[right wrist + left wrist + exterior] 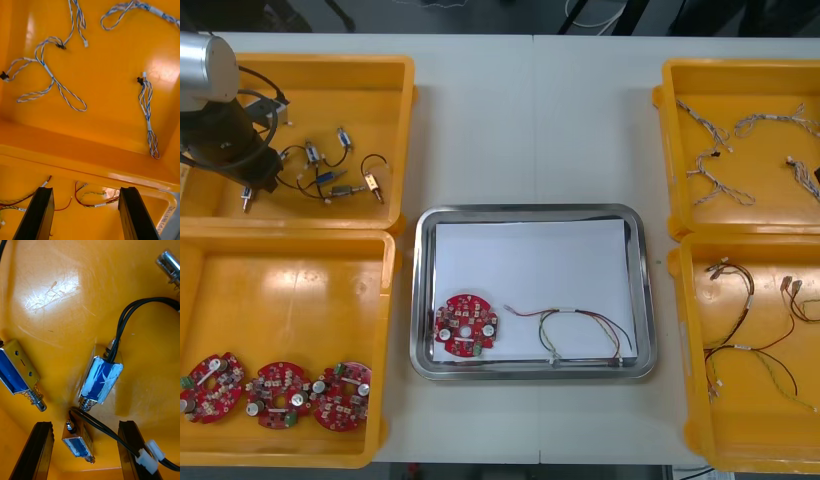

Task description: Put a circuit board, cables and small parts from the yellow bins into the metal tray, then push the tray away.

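You're at an electronics workshop bench; your light table [530, 120] holds a metal tray [530, 211] between yellow bins [290, 290] sorted with red circuit boards [277, 383] and cables [710, 165].

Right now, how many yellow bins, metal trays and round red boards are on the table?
Yellow bins: 4
Metal tray: 1
Round red circuit boards: 4 (3 in one bin, 1 in the tray)
Total: 9
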### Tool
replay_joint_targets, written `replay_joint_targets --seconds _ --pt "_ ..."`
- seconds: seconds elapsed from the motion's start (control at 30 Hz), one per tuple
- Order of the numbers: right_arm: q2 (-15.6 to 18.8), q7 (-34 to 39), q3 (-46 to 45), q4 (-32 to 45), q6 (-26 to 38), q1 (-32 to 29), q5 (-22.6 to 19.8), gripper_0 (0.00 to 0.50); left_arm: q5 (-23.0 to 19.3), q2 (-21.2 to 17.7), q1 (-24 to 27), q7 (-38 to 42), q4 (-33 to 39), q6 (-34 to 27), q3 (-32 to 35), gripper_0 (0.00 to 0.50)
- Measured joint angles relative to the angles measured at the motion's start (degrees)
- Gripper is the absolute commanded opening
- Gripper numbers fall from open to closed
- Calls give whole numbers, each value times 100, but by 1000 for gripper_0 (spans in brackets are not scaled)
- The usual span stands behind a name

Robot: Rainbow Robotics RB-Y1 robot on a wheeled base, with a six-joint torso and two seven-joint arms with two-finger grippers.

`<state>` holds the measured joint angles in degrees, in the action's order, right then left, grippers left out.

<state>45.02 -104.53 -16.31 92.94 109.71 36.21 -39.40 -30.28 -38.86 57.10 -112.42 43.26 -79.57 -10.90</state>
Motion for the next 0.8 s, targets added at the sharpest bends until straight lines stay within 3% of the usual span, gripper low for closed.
replay_joint_targets --seconds 0.27,0.8 --pt "11 -1074 -5 -1516 -650 273 101 500 -150 0 -51 0 0 34 0 500" --pt "20 -1189 79 -2786 -2082 667 281 500 -408 -87 -192 0 -1 34 0 500"
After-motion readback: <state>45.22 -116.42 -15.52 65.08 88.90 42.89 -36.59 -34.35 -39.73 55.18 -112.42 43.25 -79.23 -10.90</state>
